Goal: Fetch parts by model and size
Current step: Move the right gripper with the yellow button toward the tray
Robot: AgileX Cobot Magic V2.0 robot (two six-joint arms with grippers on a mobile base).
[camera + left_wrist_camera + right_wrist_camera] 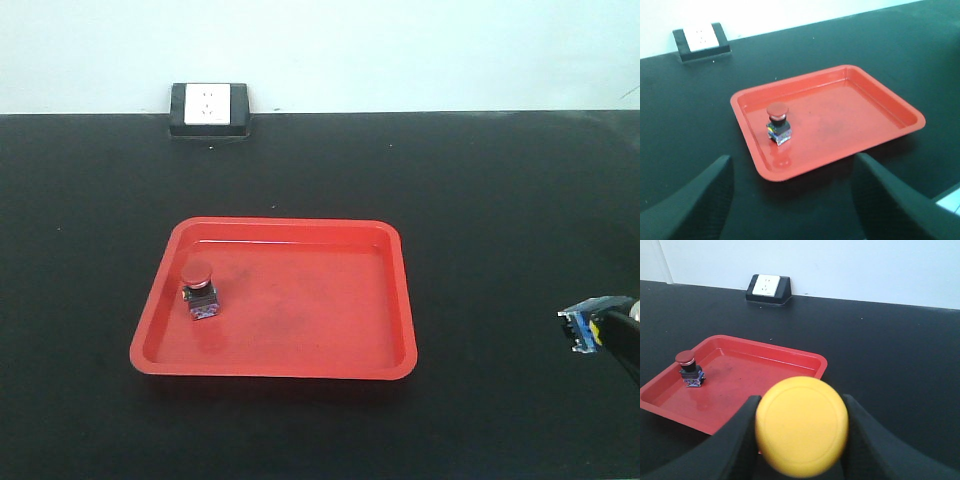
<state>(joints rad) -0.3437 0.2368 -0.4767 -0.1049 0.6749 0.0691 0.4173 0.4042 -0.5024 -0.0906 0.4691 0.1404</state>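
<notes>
**Front view.** A red tray (310, 300) lies on the black tabletop (500, 190). The red-capped switch (198, 290) stands upright inside the tray, cap uppermost on its blue-and-silver base. It is near the tray's 9 o'clock wall but apart from it. A socket block (210, 108) sits at the tabletop's far edge against the pale wall, at about 11 o'clock from the tray. At 3 o'clock from the tray, well apart and at the frame's edge, the right gripper (606, 326) carries the yellow-capped switch (581, 329). Only the switch's blue base and a bit of its yellow cap show here, the base pointing toward 9 o'clock.

**Right wrist view.** The jaws are clamped on the yellow-capped switch from 3 and 9 o'clock, and its round cap faces the camera.

**Left wrist view.** The left gripper (790, 200) is held short of the tray's near rim, jaws apart with nothing between them. The red-capped switch lies at 12 o'clock from them.
</notes>
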